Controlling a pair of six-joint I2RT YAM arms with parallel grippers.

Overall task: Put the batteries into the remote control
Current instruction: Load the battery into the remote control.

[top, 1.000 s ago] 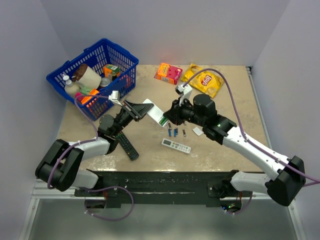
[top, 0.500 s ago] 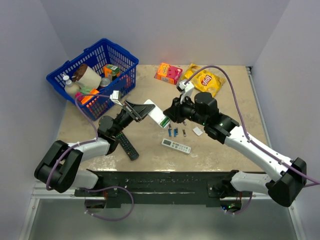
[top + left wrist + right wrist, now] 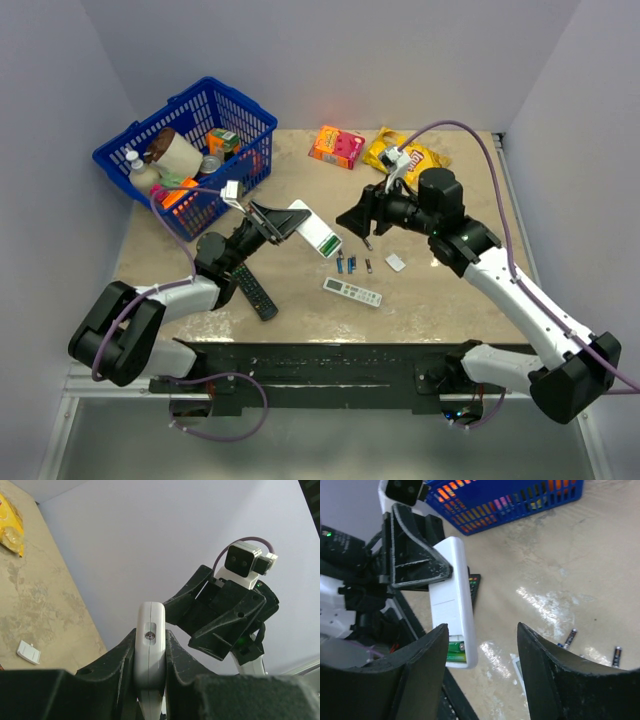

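Left pincer (image 3: 272, 222) pinches the remote control (image 3: 314, 233) aloft over the worktop (image 3: 450, 300) middle, two green cells (image 3: 452, 651) seated. Right pincer (image 3: 354, 216) hangs spread, empty, beside it. Loose batteries (image 3: 350, 265) lie below; next, I reckon, go back to the held remote's battery bay.

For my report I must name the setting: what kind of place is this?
Probably a robot test bench: plain walls box in the table, two arms are bolted at its edge, and a basket holds groceries.

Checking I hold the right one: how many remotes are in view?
3. Short white remote control in the left gripper; black remote on the table near it; slim white remote mid-table. Basket could hide more.
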